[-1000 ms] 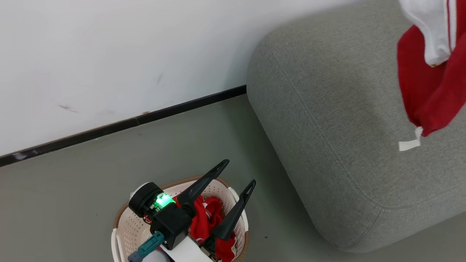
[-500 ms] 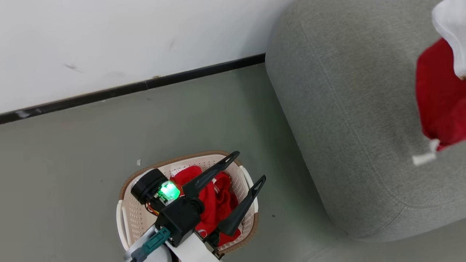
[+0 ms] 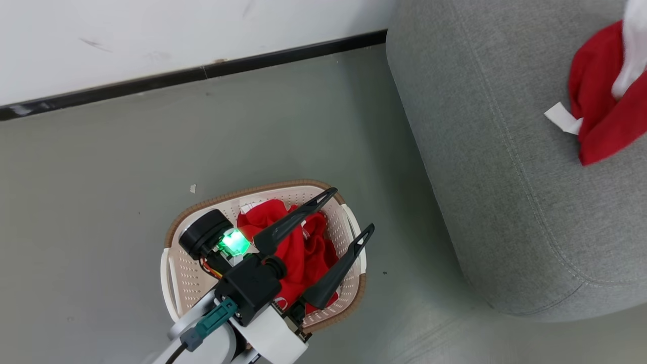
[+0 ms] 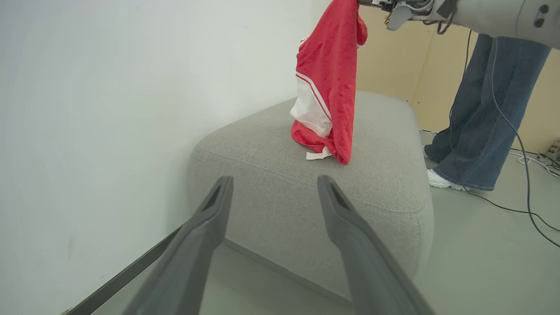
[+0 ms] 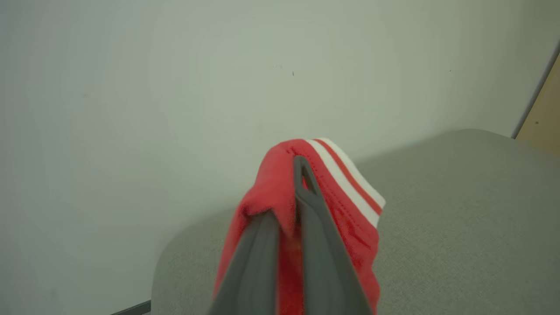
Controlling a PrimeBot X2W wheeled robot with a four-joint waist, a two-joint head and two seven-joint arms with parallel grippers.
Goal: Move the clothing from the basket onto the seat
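1. Right fingers: two, pressed narrowly together and clamped on a fold of one red garment with white striped trim. The cloth drapes over the left one of the two fingers and hangs below them. In the left wrist view this garment hangs full length at 12 o'clock. Its lower end touches the top of the sofa, and its white tag lies flat on the cushion.

2. Left fingers: two, spread wide, holding nothing. In the head view they are above the basket, tips pointing toward 2 o'clock.

3. Count: one basket, one sofa, one garment in the grip.

4. Contents: the basket holds a crumpled red heap. The number of pieces in it cannot be told. The heap lies under and between the left fingers; contact cannot be told.

5. Layout, head view: the basket stands on the grey floor at 6 o'clock. The sofa lies at 2 o'clock from the basket, apart from it. The held garment is at 2 o'clock on the sofa top, well apart from the left fingers.

6. Left wrist view, 3 o'clock: a person's legs in blue jeans stand on the floor beside the sofa, with cables running near them.
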